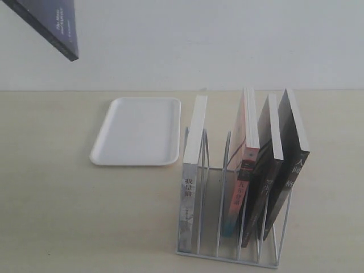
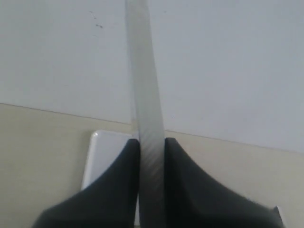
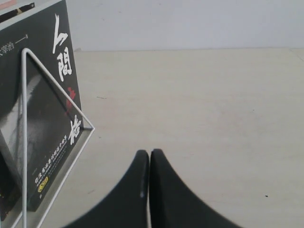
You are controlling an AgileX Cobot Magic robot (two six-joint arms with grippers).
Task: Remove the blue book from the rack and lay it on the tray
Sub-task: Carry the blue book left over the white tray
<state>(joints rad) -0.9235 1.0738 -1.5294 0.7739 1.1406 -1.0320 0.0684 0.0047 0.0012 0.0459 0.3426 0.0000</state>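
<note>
left pincer [image 2: 151,156] clamped on blue book [image 1: 50,25], held tilted high above counter [image 1: 57,216], out of rack [image 1: 227,253], tray [image 1: 114,156] side | right pincer [image 3: 149,156] closed, empty, parked beside rack for clearance | next, likely: lower flat onto tray

A pale book [image 1: 193,149] is seen at the lower middle. To its right, a red-spined book [image 1: 241,177] and two black books [image 1: 271,162] are stood in the wire rack.
</note>
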